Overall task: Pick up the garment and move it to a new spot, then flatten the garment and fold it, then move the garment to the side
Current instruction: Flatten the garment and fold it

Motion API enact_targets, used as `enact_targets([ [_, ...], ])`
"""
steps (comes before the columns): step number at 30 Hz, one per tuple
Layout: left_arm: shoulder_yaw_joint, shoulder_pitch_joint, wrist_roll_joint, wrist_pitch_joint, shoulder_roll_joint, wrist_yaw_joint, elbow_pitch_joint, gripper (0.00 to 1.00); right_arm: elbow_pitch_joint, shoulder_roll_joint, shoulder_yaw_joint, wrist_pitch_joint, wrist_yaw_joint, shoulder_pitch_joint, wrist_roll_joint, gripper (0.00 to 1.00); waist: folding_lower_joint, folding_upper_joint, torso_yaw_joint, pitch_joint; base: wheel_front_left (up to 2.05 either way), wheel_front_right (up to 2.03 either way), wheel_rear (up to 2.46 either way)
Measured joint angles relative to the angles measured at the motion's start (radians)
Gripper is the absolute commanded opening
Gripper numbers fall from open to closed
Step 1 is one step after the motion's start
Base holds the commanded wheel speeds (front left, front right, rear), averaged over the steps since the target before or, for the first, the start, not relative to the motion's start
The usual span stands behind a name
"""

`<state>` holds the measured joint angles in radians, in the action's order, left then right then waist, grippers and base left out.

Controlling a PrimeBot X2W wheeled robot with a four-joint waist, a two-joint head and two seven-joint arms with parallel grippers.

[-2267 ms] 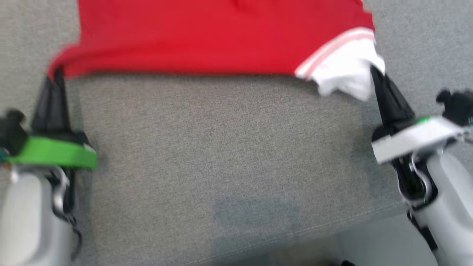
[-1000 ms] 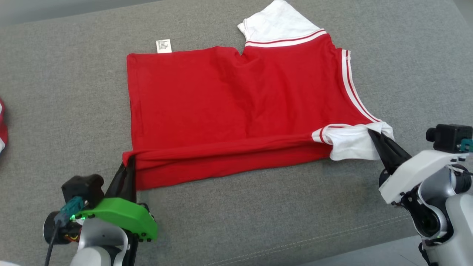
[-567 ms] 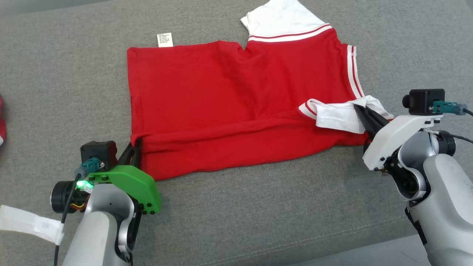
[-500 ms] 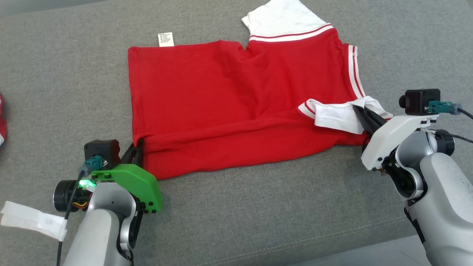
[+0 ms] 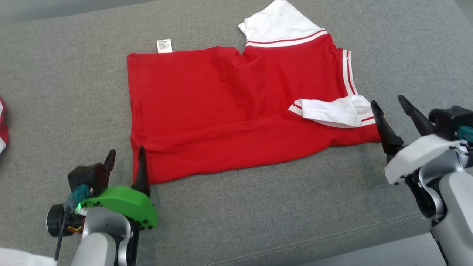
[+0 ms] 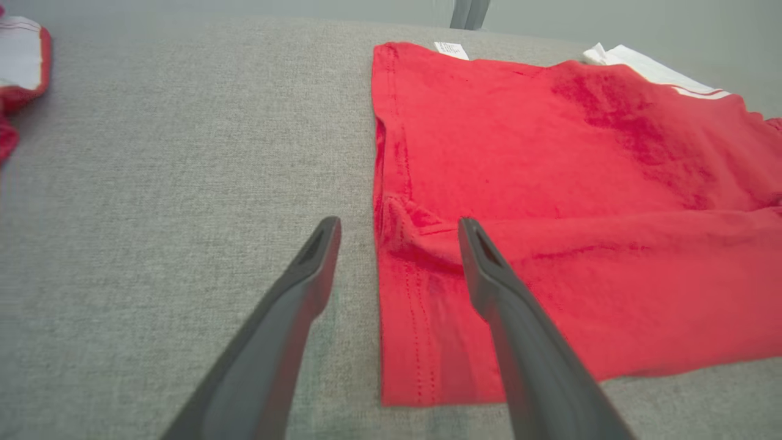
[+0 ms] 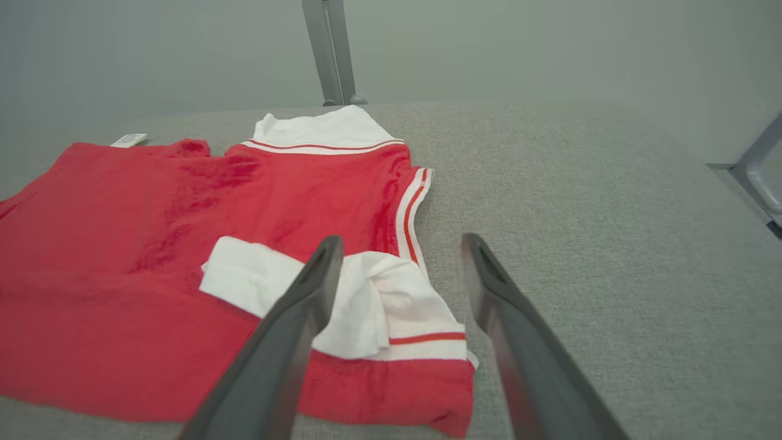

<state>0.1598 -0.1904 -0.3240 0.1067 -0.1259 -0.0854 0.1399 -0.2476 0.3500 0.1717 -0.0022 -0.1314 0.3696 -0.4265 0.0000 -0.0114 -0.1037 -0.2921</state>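
Observation:
The garment [image 5: 229, 111] is a red T-shirt with white sleeves, lying flat on the grey cushion with its near long edge folded over. Its near white sleeve [image 5: 332, 111] lies folded onto the red body. My left gripper [image 5: 125, 155] stands open at the garment's near left corner [image 6: 421, 293], holding nothing. At the near right corner, just off the cloth, my right gripper [image 5: 388, 101] is open too. In the right wrist view the sleeve [image 7: 366, 305] lies beneath the right gripper's [image 7: 400, 244] left finger.
The grey cushion [image 5: 258, 221] has its front edge at the bottom right. Another red and white cloth [image 5: 2, 125] lies at the far left edge, also seen as cloth [image 6: 18, 67] in the left wrist view. Metal legs [image 7: 330, 52] stand behind the cushion.
Both grippers have opened and let go of the garment, drawing back slightly. The near edge and white sleeve now lie folded on the red body.

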Motion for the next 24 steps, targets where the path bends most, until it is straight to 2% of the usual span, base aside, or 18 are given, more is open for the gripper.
enact_targets([
  [5, -0.006, 0.113, 0.004, -0.073, -0.003, -0.019, -0.094, 1.0, 0.102, 0.002, -0.085, -0.007, 0.0, -0.146, 0.041, 1.0, 0.0, 0.0, -0.004, 0.03, 0.0, 0.0, 0.0],
  [9, -0.004, 0.172, 0.003, -0.079, -0.012, -0.024, -0.075, 1.0, 0.137, -0.036, -0.117, 0.048, 0.0, -0.211, 0.062, 1.0, 0.0, 0.0, -0.012, 0.034, 0.0, 0.0, 0.0],
  [12, -0.001, 0.161, -0.022, -0.057, -0.012, -0.001, -0.041, 1.0, 0.094, -0.052, -0.12, 0.08, 0.0, -0.196, 0.07, 1.0, 0.0, 0.0, -0.013, 0.019, 0.0, 0.0, 0.0],
  [18, -0.008, 0.098, -0.044, -0.04, -0.024, 0.016, 0.039, 1.0, -0.018, -0.08, -0.101, 0.104, 0.0, -0.103, 0.084, 1.0, 0.0, 0.0, -0.011, -0.011, 0.0, 0.0, 0.0],
  [24, 0.0, 0.029, -0.084, -0.018, -0.022, 0.067, 0.116, 1.0, -0.147, -0.088, -0.082, 0.11, 0.0, -0.033, 0.087, 1.0, 0.0, 0.0, 0.006, -0.033, 0.0, 0.0, 0.0],
])
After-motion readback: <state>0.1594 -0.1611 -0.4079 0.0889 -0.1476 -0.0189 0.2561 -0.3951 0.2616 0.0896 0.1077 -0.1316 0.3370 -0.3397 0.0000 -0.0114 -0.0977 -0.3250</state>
